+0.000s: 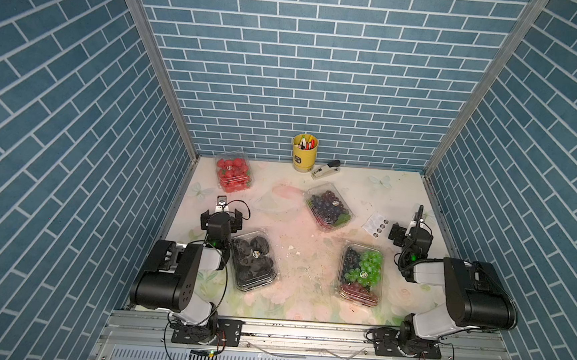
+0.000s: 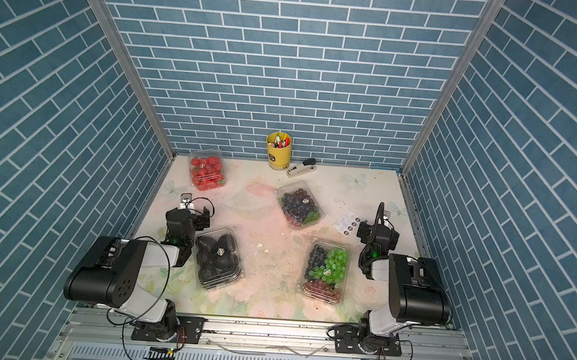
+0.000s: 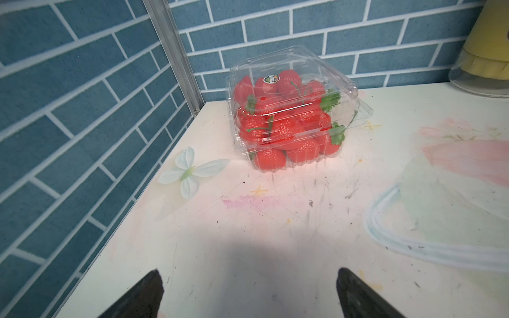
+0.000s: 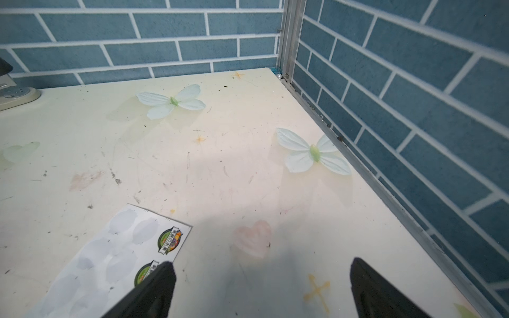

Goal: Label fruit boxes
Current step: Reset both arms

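Aluminium front rail (image 1: 304, 331) is followed by a scuffed cream floral tabletop (image 1: 297, 230), walled in by blue brick-pattern panels (image 1: 305, 67). 4 clear plastic clamshell fruit boxes (image 1: 232, 175) are scattered across it. Left gripper (image 3: 248, 275) and right gripper (image 4: 261, 264) are held wide, empty.

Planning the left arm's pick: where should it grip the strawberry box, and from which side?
Probably the lid-seam rim of the strawberry box, on the side facing the open left gripper, coming in low from the robot's side. That lip juts out and gives flat faces to pinch; the far sides sit near the walls, and the lid's top carries a round label.
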Robot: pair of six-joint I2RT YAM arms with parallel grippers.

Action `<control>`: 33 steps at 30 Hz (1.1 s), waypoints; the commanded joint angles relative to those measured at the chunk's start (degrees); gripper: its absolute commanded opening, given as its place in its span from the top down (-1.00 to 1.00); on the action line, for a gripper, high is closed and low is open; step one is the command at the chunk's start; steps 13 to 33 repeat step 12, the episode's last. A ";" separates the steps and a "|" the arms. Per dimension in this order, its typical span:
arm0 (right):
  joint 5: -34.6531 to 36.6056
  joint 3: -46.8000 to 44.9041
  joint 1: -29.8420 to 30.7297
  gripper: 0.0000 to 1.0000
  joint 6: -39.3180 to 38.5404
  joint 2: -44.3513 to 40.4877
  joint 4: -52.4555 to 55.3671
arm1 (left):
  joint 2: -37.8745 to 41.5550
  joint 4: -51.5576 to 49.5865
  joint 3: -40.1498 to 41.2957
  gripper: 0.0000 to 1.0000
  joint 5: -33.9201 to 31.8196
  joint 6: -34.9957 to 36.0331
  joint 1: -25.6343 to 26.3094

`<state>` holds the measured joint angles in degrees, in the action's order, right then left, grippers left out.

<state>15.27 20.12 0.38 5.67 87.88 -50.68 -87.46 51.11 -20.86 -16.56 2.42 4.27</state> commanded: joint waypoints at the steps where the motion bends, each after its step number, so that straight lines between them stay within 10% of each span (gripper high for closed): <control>1: 0.37 0.97 -0.16 -0.98 -1.10 0.43 -1.97 | -0.30 1.37 -0.06 -0.99 1.00 1.11 0.21; 33: -0.17 1.10 -0.29 -0.98 -0.92 0.30 -1.34 | -0.21 1.19 -0.10 -0.99 0.93 1.10 0.19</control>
